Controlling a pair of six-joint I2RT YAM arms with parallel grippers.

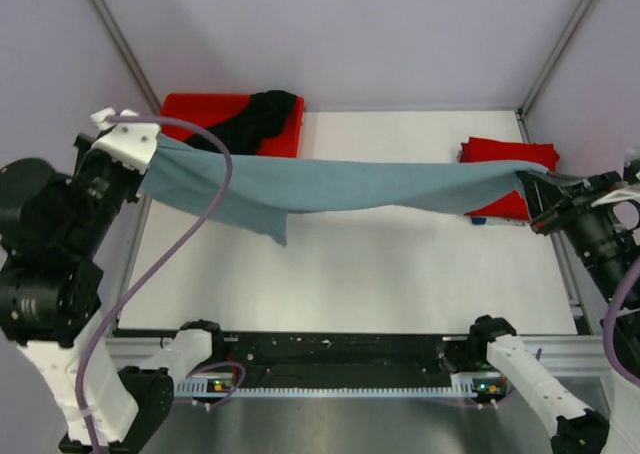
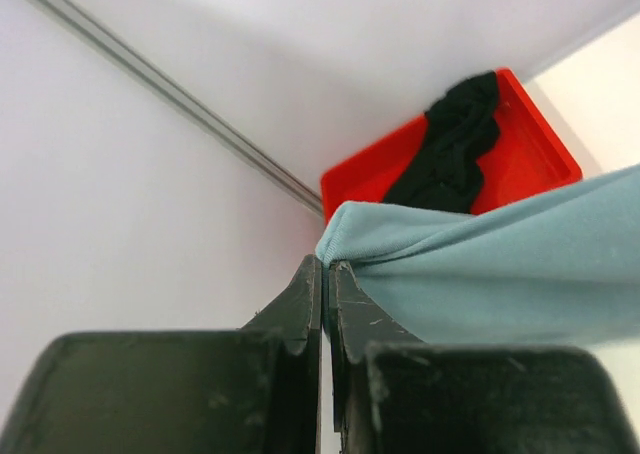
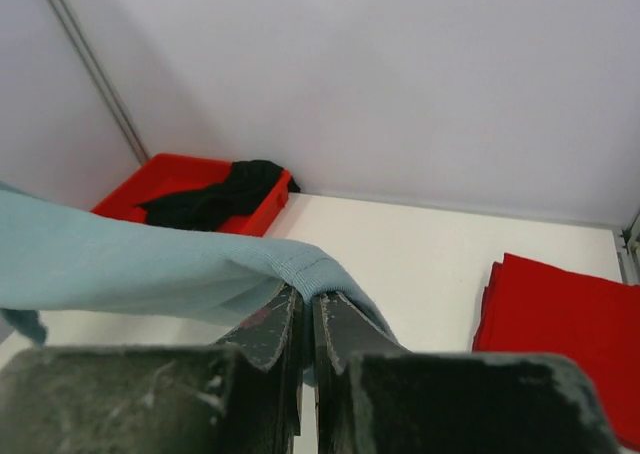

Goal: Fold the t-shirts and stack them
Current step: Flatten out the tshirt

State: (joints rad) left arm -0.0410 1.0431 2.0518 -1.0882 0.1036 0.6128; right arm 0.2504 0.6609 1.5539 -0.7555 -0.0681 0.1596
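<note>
My left gripper (image 2: 325,274) and right gripper (image 3: 306,304) are pinched shut on opposite ends of the grey-blue cloth t-shirt (image 1: 340,186), which sags, soft and, I judge, light.

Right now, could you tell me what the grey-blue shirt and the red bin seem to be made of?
The grey-blue t-shirt: soft matte knit cloth, probably cotton; it sags and folds. The red bin: rigid plastic, seemingly; smooth walls, crisp rim.

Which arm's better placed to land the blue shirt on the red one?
Likely right: right end effector grips the grey-blue shirt beside the folded red shirt; left end effector is by the bin.
</note>
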